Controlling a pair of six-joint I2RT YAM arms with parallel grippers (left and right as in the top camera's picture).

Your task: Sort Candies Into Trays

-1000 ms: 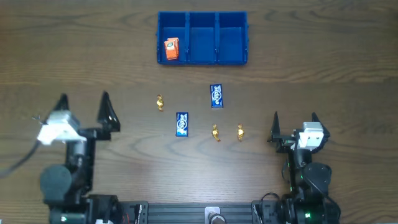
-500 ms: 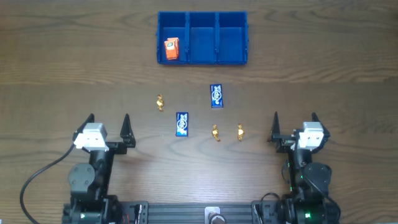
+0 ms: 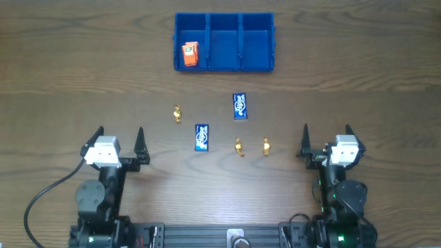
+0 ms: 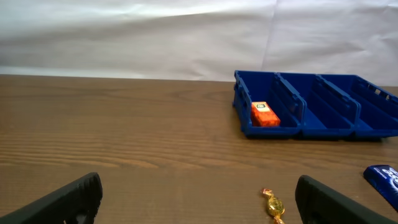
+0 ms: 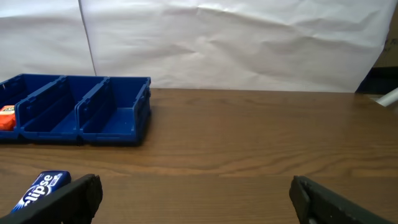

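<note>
Sitting near the counter's (image 3: 69, 69) far edge, the blue tray (image 3: 224, 15) holds one orange candy (image 3: 190, 54) in its left compartment. Two blue candies (image 3: 239, 106) (image 3: 201, 137) and three gold candies (image 3: 177, 113) (image 3: 238, 147) (image 3: 266, 145) lie loose around the counter's middle. The left end effector (image 3: 120, 131) and the right end effector (image 3: 326, 129) hang by the near edge, each with its fingers wide apart, holding nothing.

You have three gold candies (image 3: 177, 114) (image 3: 238, 147) (image 3: 266, 145) and two blue bars (image 3: 239, 106) (image 3: 201, 138) lying between left gripper (image 3: 120, 131) and right gripper (image 3: 326, 129). Beyond them, the blue tray (image 3: 224, 67) holds an orange candy (image 3: 189, 54) in its left bin.
</note>
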